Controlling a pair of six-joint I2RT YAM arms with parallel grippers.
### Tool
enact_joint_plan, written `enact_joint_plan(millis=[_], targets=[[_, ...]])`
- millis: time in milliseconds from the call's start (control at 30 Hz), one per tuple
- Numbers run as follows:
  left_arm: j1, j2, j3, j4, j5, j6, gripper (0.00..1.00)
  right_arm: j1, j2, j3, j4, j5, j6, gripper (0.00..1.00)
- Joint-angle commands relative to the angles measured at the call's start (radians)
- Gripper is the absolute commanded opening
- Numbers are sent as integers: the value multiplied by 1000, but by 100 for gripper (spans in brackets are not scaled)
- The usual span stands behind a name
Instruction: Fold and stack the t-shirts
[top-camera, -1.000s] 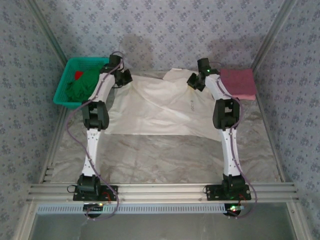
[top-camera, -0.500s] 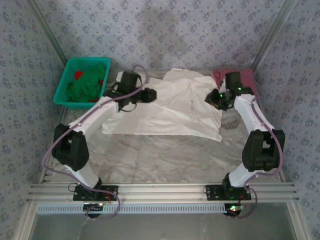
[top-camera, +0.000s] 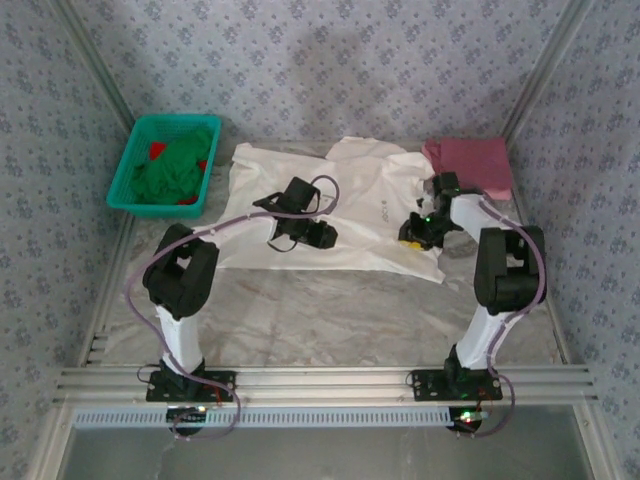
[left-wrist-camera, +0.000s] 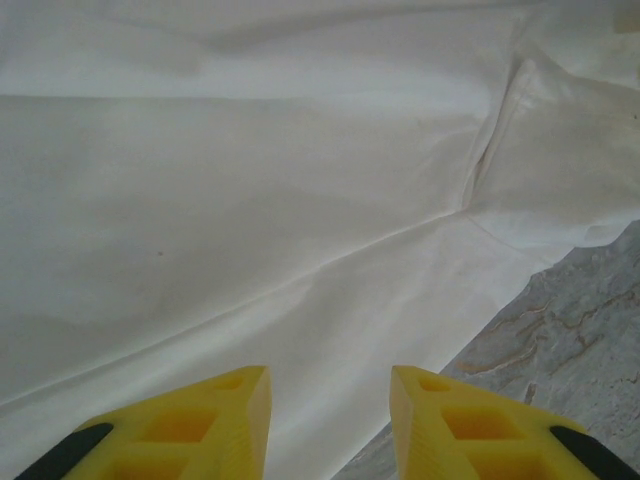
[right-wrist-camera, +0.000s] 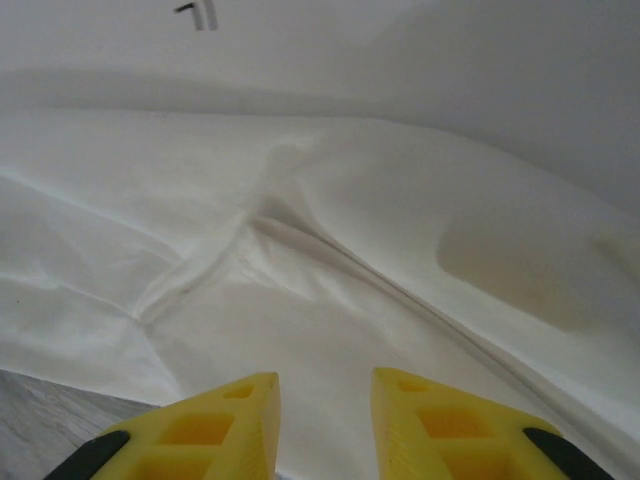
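White shirt (top-camera: 350, 200) lies spread flat in the middle, pink shirt (top-camera: 470, 165) folded far right just beside it. Left gripper (top-camera: 322, 236) and right gripper (top-camera: 412, 233) are over the white shirt, fingers apart, holding nothing. Teal basket (top-camera: 122, 165) with green cloth sits far left.

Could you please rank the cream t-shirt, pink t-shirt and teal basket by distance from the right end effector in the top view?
1. cream t-shirt, directly beneath the right end effector.
2. pink t-shirt, far-right corner.
3. teal basket, far-left corner.
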Motion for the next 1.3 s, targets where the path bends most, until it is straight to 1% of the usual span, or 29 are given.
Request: enact_joint_plan(millis=[0,200,300,367,400,500,567,667,700,867,1000,1067,1133,1200,1233,1267], targets=[[1,8,19,18,1,18,36,17,41,45,53,-31,-21,33],[3,-24,-32,15,-37,32,36,30,104,70,69,9,-24,37],[3,-32,-48,22,-41,30,36,40,139,90,68,7,-33,39],[4,-29,-51,23,-40,24,36,50,151,90,105,5,-39,39],[2,-26,-51,25,-40,21,36,54,159,96,98,3,-40,38],[2,-20,-53,28,-39,15,36,56,163,101,97,-6,-33,24],[3,-19,-53,25,-39,15,36,56,147,97,94,-3,-29,17],[2,-18,-53,19,-45,17,36,56,108,94,77,10,-29,2],[4,-18,-53,18,-47,20,36,56,92,91,77,13,-31,0],[4,-18,-50,15,-53,19,36,64,4,80,14,45,-19,0],[13,-59,-75,12,-94,-19,35,90,-87,52,-37,89,-8,0],[36,-119,-121,19,-127,-73,34,104,-142,32,-74,122,6,0],[68,-213,-204,37,-155,-129,35,115,-211,-9,-85,147,34,0],[118,-320,-295,37,-192,-197,39,132,-291,-81,-81,166,60,0],[154,-371,-336,16,-201,-228,42,148,-332,-112,-82,173,67,0],[195,-414,-369,-22,-205,-258,43,160,-376,-140,-92,192,79,0]])
